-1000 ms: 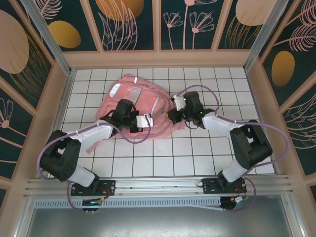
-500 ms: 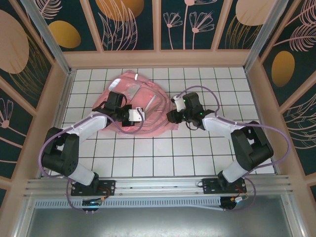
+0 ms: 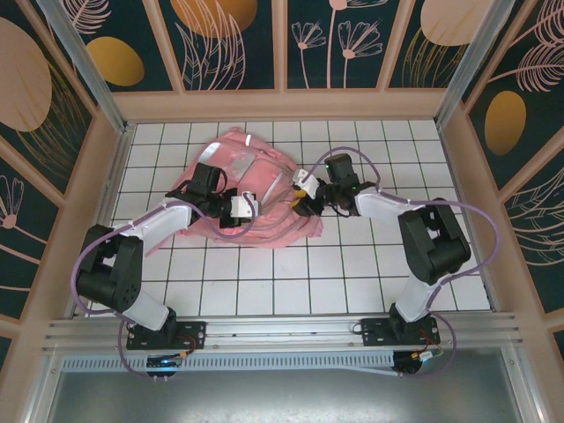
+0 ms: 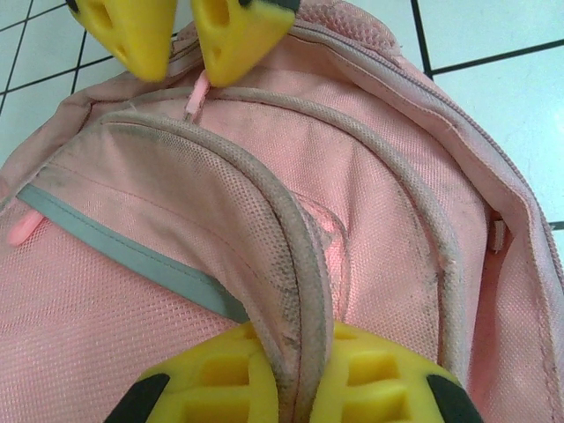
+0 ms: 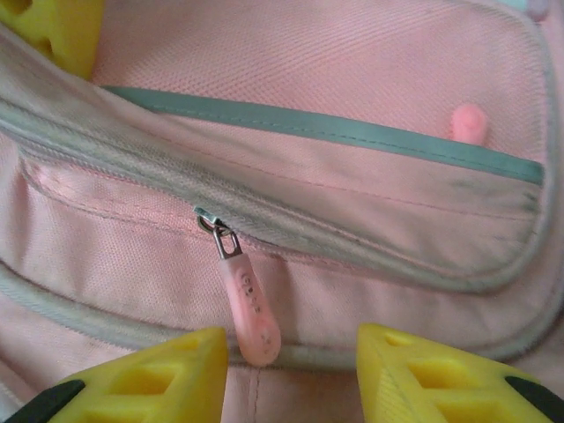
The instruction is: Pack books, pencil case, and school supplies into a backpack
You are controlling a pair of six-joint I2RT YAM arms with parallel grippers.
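White tabletop with black grid lines (image 3: 352, 264) is boxed in by pale wooden framing (image 3: 282, 104); dark teal wall panels (image 3: 240, 66) are decorated with orange ovals and pink leaf sketches.

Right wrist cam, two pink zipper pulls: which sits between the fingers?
The long pull hanging from the metal slider, framed by the right gripper. The other pull is a stub above the grey strip.

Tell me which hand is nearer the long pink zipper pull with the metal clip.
Right. The right hand hangs open just over the zipper pull, a finger on either side. The left hand is farther along the backpack, shut on a grey piped seam.
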